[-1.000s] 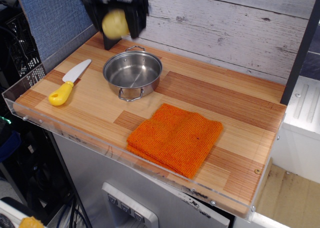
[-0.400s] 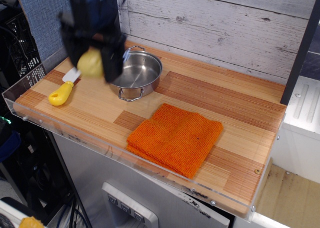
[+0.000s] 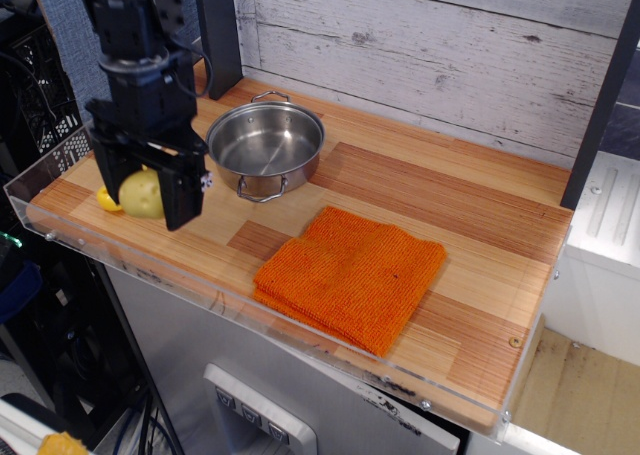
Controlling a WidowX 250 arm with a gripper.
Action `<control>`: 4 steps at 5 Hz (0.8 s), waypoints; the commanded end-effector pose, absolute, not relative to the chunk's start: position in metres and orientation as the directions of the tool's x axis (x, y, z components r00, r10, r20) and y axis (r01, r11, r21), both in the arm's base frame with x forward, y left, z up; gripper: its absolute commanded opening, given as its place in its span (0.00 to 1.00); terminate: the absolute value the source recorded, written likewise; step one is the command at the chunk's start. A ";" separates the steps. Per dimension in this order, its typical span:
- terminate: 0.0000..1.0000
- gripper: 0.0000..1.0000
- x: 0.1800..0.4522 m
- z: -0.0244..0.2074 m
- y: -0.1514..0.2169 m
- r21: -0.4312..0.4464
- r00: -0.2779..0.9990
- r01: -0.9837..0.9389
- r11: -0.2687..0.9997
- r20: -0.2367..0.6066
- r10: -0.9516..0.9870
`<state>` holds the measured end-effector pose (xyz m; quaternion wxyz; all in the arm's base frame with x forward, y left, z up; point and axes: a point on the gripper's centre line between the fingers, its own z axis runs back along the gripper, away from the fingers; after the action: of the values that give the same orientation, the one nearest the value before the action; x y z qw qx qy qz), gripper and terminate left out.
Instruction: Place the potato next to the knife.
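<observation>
Whitewashed plank wall (image 3: 450, 45) at 12 o'clock, striped wooden tabletop (image 3: 420, 190) centre with clear acrylic edging (image 3: 240, 310), blue fabric panel (image 3: 60, 15) at 10 o'clock, black crate (image 3: 30, 100) at 9 o'clock, pale floor (image 3: 575, 395) at 4 o'clock.

Potato (image 3: 143, 194): pale yellow, rounded, smooth skin, low at the front-left of the wooden board between two black fingers (image 3: 183, 190); whether it touches the wood cannot be told. Knife (image 3: 106, 200): only a bit of bright yellow handle shows, lying on the board just left of the potato, not touching it; blade hidden.
</observation>
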<state>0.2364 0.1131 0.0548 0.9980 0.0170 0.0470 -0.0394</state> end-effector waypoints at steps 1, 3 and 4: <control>0.00 0.00 0.244 0.047 0.121 0.066 0.994 0.078 0.995 -0.084 -0.073; 0.00 0.00 0.271 0.043 0.131 0.084 0.998 0.058 0.995 -0.025 -0.056; 0.00 0.00 0.274 0.041 0.137 0.090 0.999 0.046 0.995 -0.027 -0.044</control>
<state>0.2720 0.1294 0.0259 0.9985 0.0358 0.0326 -0.0237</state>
